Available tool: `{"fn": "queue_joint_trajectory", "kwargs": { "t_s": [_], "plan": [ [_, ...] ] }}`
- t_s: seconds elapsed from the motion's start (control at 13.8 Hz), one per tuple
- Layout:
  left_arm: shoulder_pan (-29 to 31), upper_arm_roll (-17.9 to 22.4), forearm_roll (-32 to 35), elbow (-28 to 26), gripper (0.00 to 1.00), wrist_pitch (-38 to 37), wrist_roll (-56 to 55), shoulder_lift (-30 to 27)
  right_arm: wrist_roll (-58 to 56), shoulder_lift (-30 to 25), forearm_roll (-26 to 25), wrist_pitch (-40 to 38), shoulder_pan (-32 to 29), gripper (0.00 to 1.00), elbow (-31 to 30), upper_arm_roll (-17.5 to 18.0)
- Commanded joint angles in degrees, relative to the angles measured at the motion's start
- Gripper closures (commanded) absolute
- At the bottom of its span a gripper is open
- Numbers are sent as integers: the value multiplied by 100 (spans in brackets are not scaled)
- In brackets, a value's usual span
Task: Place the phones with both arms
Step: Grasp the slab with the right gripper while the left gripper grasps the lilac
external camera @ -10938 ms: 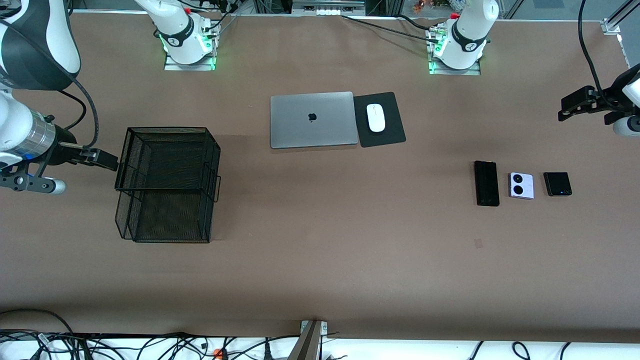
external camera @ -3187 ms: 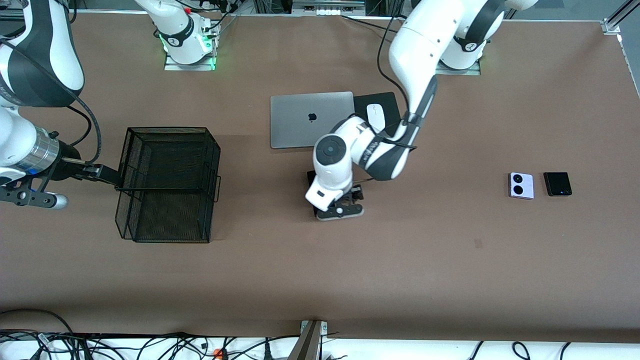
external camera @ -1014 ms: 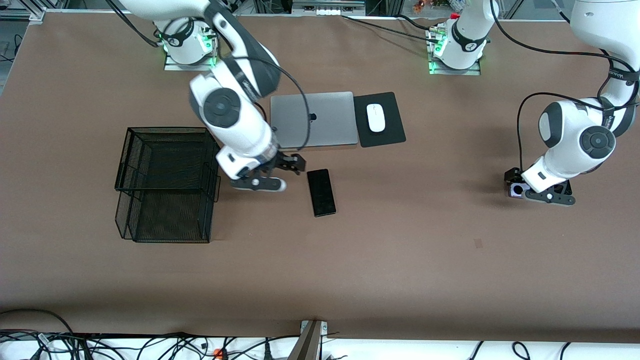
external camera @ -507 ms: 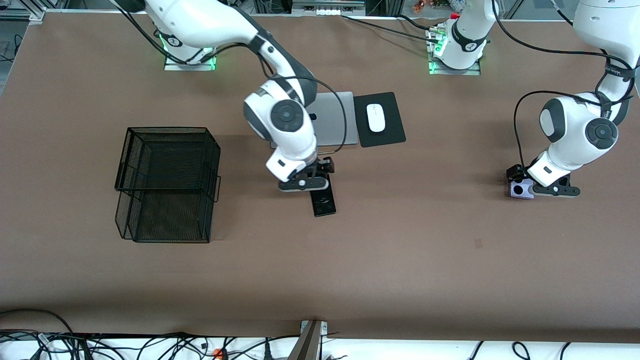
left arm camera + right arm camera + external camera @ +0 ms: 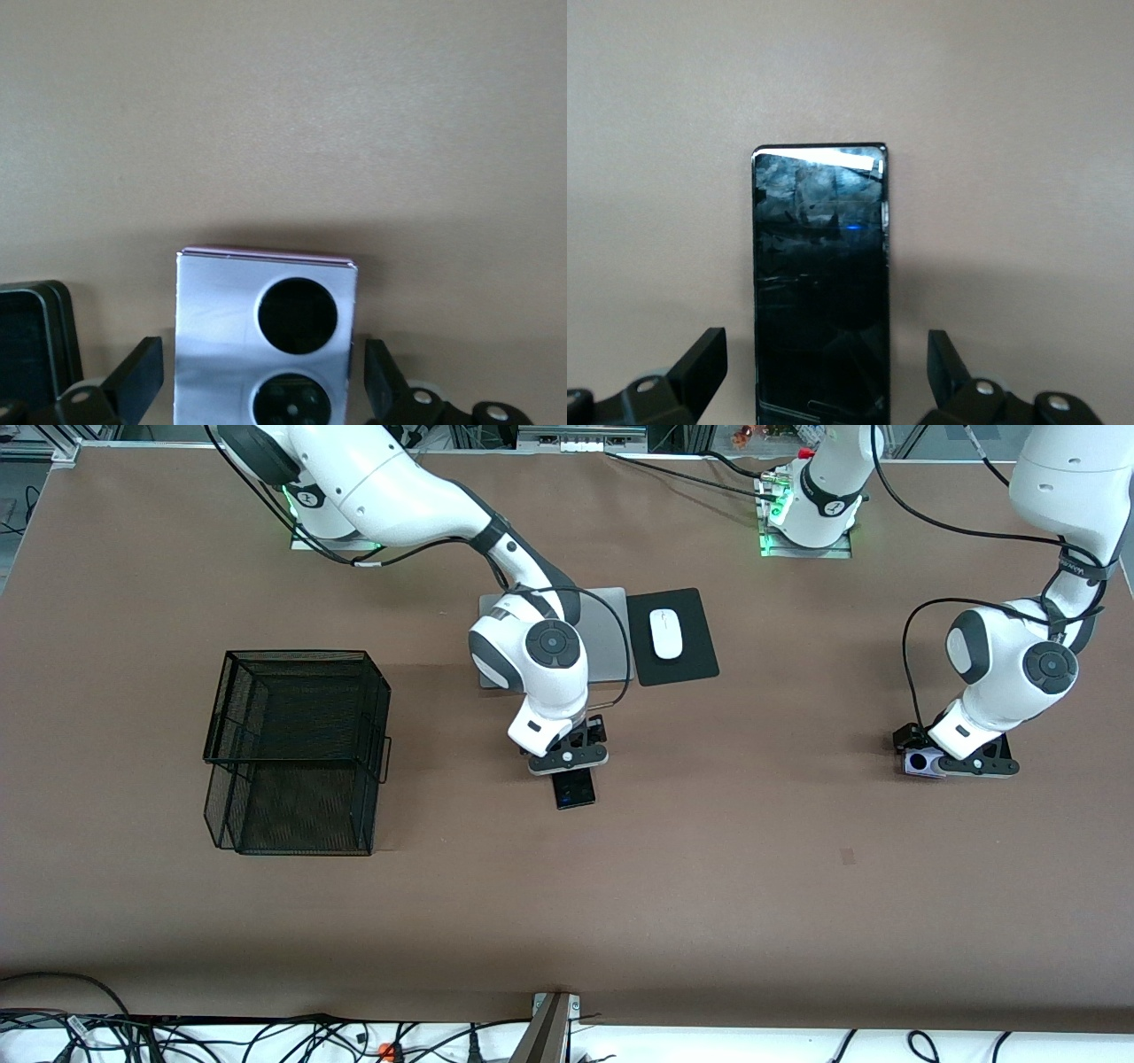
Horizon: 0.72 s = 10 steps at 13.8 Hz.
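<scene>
The long slim black phone lies flat mid-table, nearer the front camera than the laptop. My right gripper is low over its laptop end, open, with one finger on each side of the phone and not touching it. The lilac phone with two black circles lies toward the left arm's end. My left gripper is open, low over it, with its fingers apart from the phone's sides. The small black square phone lies beside it, hidden under the left gripper in the front view.
A black wire basket stands toward the right arm's end. A silver laptop lies closed under the right arm's wrist. Beside it, a white mouse sits on a black pad.
My right gripper has swung from beside the basket to over the long black phone and come down around it. My left gripper has come down low over the lilac phone.
</scene>
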Motion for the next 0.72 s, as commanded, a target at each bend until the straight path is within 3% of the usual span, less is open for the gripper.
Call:
{"fn": "queue_joint_trajectory", "kwargs": {
  "t_s": [0.0,0.43,0.51,0.65],
  "plan": [
    [81,-81,-104,108,0,207,87,202,129,171,-132,36,90,0,201,-56],
    [81,-151,-104,178,0,207,87,342,129,303,-334,150,169,0,184,-56],
    [81,-151,-104,178,9,207,87,369,138,338,-378,194,169,0,184,-56],
    [81,-160,-104,187,41,207,78,378,146,408,-396,308,177,0,184,-65]
  ]
}}
